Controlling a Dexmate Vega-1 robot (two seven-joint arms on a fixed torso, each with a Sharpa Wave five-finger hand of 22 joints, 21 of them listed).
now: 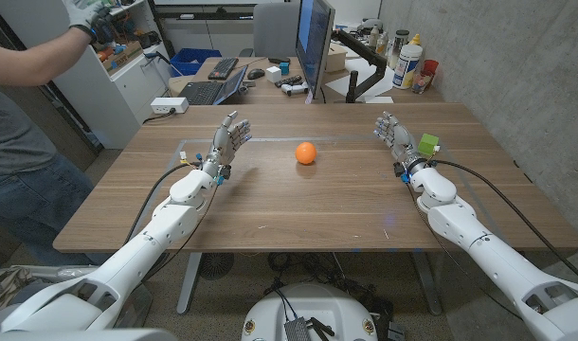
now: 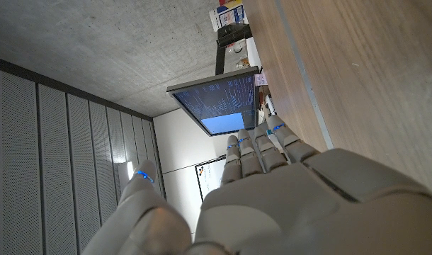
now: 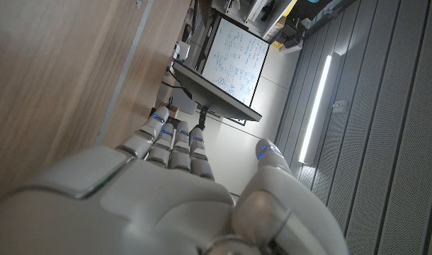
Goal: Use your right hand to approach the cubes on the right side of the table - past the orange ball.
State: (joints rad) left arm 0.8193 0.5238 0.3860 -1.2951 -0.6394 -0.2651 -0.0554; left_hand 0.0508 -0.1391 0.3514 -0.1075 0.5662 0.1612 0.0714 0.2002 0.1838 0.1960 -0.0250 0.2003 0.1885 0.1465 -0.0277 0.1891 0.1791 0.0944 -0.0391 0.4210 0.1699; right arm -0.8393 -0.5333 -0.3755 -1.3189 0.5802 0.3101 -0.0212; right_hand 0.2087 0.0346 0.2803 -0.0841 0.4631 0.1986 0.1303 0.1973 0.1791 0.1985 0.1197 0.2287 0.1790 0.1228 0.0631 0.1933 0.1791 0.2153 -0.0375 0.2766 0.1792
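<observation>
Both arms enter from the near corners of the wooden worktop and reach toward its far half. Right hand stands raised at the far right, fingers extended and slightly spread, pointing toward the far edge; it is empty and grips nothing. In the right wrist view the same hand shows its back, fingers running alongside the wood grain toward a monitor. Just beside this hand, on its right and touching or nearly touching the wrist area, sits a green cube; a small white cable connector on the wrist appears next to it, and only one cube is seen. Orange ball rests near the worktop's centre, toward the far side, well apart from both hands and left of the right hand. Being round, it shows no long axis or heading. Left hand stands raised at the far left, fingers apart and pointing far, empty; the left wrist view confirms the hand with straight fingers. A person stands off the left edge, one gloved arm raised.
</observation>
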